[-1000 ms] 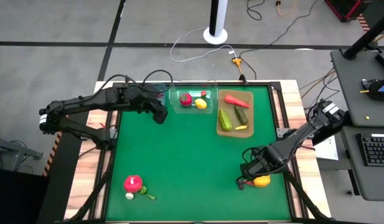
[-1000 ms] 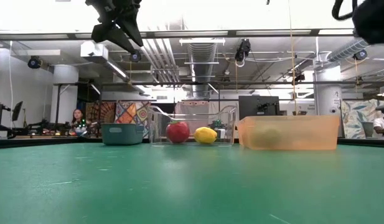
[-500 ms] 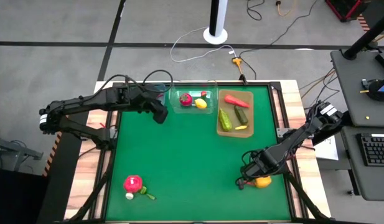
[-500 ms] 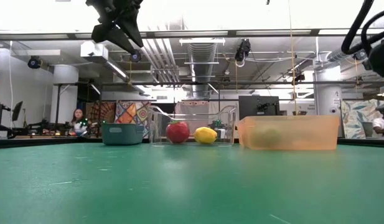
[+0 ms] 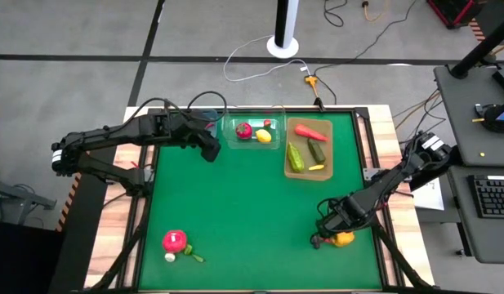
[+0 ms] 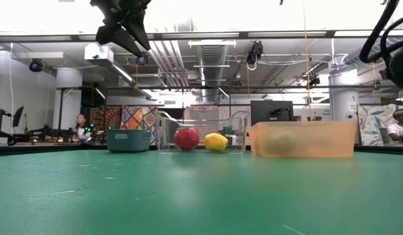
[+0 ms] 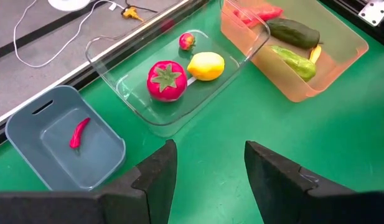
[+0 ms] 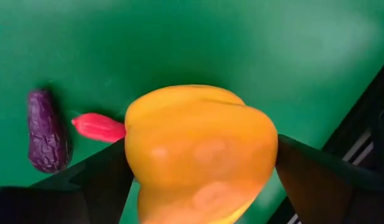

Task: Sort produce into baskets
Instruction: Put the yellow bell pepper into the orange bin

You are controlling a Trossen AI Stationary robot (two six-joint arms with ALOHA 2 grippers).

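Note:
A yellow pepper rests on the green mat near the table's front right corner. My right gripper points down over it, one finger on each side. A purple piece and a small red chilli lie just beside the pepper. My left gripper hangs open and empty high above the mat, near the blue-grey bin, which holds a red chilli. Beside the bin, the clear tub holds a red tomato, a lemon and a small red piece. My right gripper comes at the yellow pepper from above, its fingers beside the pepper's two opposite sides. The pepper's bulk hides the fingertips, so I cannot tell whether they touch it. The pepper sits on the mat.
The tan tray at the far right holds a red piece and two cucumbers. A red round piece with a white bit and a green bit lies near the front left. The table's black frame runs close to the pepper.
My right gripper has sunk toward the yellow pepper, and now stands around it. The pepper and the pieces beside it have stayed where they were.

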